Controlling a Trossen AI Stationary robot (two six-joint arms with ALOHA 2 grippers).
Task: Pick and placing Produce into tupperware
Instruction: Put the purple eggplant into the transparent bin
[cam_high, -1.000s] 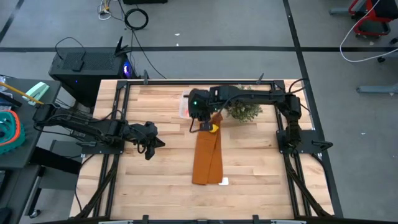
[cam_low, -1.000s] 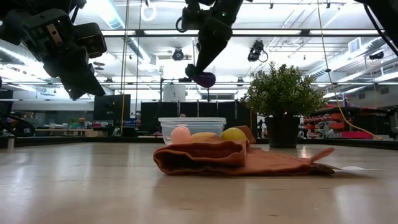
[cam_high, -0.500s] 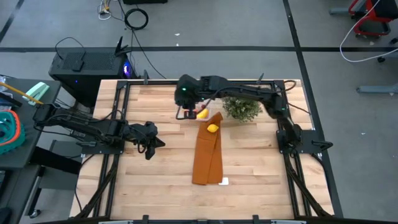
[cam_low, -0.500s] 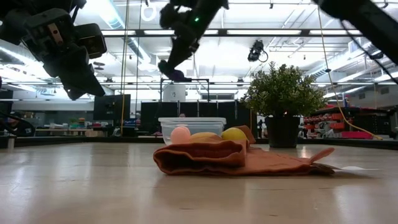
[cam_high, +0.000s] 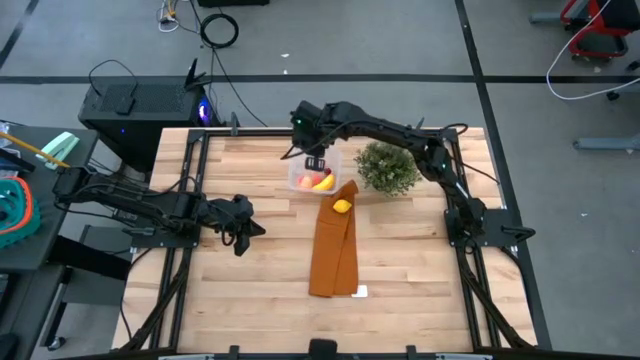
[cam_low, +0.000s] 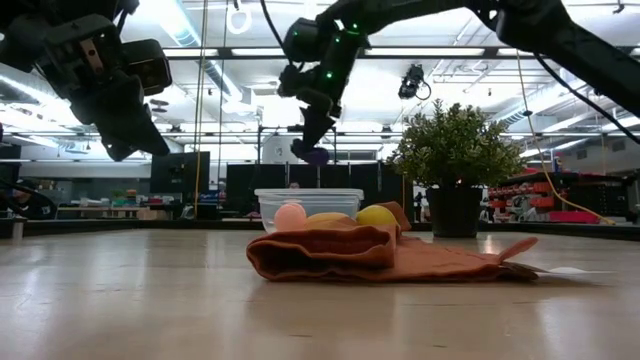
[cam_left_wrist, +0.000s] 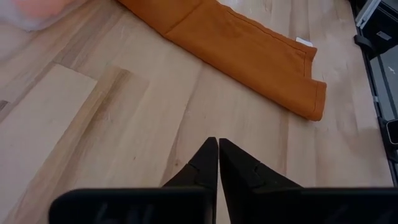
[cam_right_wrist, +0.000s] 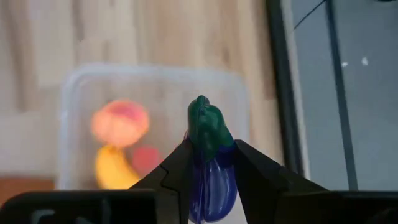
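High cam: mounted overhead, aimed straight down, far enough that the whole table (cam_high: 250, 290) plus surrounding floor is taken in. Low cam: set at tabletop level, aimed horizontally across the wood into the room. Left wrist cam: tilted down, close to the boards. Right wrist cam: pointed down from above the tupperware (cam_right_wrist: 152, 118). Shared by high, low & left wrist: the orange cloth (cam_high: 333, 250).
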